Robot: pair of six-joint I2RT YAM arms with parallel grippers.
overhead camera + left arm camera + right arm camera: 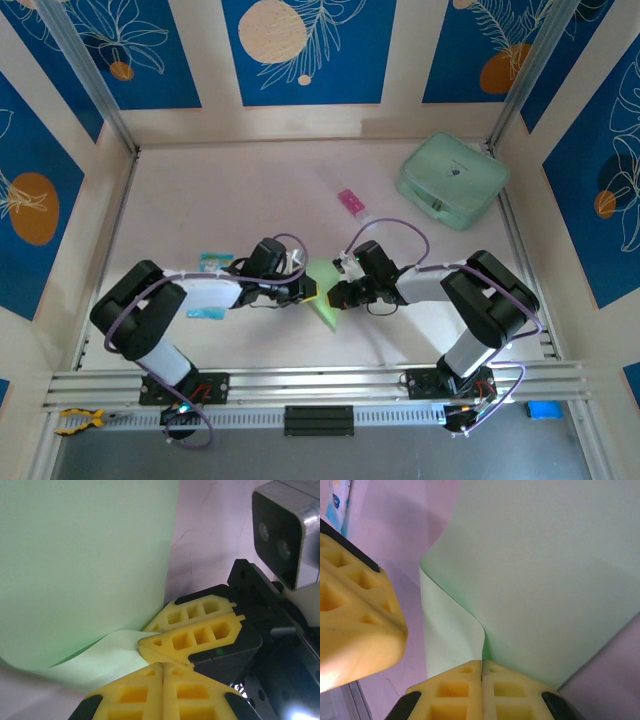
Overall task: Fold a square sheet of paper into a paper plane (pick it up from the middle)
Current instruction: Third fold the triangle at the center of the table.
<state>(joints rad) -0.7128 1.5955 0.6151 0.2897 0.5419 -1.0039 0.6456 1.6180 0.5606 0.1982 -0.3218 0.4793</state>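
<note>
- My right gripper (pixel 482 669) is clamped, its yellow fingertips pressed together on a raised fold of the square sheet of pale lime-green paper (pixel 545 570); in the right wrist view the crease runs straight down into the seam between them.
- My left gripper (pixel 162 674) is closed as well, its yellow tips meeting; a paler flap of the sheet reaches their edge, but I cannot tell whether any paper is caught between them.
- From the left wrist I see the right gripper's two fingers stacked tight just beyond my left tips; the sheet rises behind them as a broad curved wall.
- From above, both grippers meet nose to nose in the near half of the pale table (pixel 200 190); the sheet sits between and just below them, one corner pointing toward the arm bases.
- A small blue-and-white packet (pixel 213 262) lies beside the left arm; a small pink-and-white tube (pixel 351 203) lies beyond the grippers; a bulky rounded mint-green case (pixel 452 180) sits at the far right, well apart from the sheet.
</note>
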